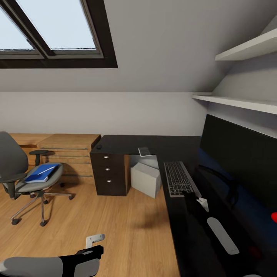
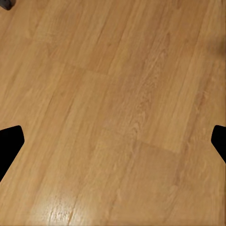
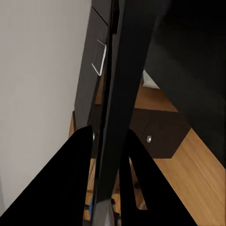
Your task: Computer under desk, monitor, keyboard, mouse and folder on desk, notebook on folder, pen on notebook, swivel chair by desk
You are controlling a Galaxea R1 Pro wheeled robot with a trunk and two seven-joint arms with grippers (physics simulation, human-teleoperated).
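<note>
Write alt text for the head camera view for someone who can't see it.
A black L-shaped desk carries a keyboard in front of a wide monitor, with a white computer beneath. At left, a grey swivel chair holds a blue folder on its seat.

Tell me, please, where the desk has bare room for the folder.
The desk's back wing is mostly bare between the mouse and the small pale item. The near wing is crowded: keyboard, monitor and right gripper.
</note>
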